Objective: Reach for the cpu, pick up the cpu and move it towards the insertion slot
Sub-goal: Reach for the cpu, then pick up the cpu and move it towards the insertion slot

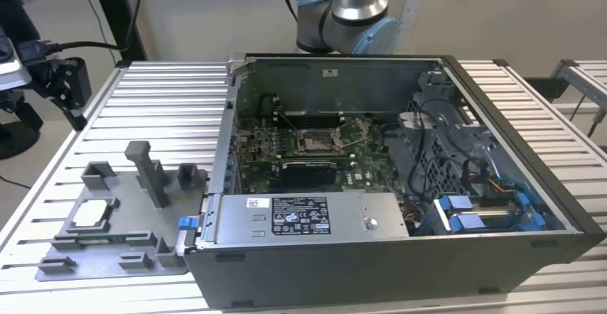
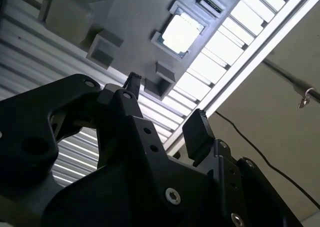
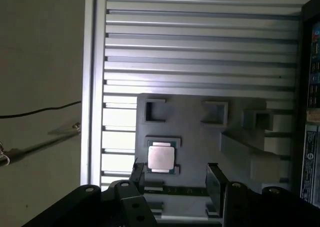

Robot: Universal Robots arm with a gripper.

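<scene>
— Looking for the cpu [image 1: 92,213]; where have you got it?
— You have it lying flat in a square recess of the grey tray [image 1: 95,264], towards the exterior view's left; its pale metallic top faces up; grey blocks [image 1: 152,175] stand on the tray around it. The tray rests on the slatted metal table [image 1: 161,94], just beside the open computer case [image 1: 379,264].
— And the gripper; are its fingers parted or closed?
— Parted; in both wrist views your gripper [image 3: 176,179] hangs over the tray with its two black fingers [image 3: 215,184] spread wide and nothing between them. In the first wrist view the cpu shows just beyond the fingertips, nearer one finger than the other; neither finger touches it. In the second wrist view the chip gleams bright in its recess, well clear of the fingertips.
— What about the insertion slot?
— Your insertion slot [image 1: 316,141] sits on the green motherboard [image 1: 254,159] inside the case; a silvery frame surrounds its dark centre. It lies well apart from the cpu, with the case wall between the two; the arm [image 1: 342,15] rises behind the case on its far side in the exterior view.
</scene>
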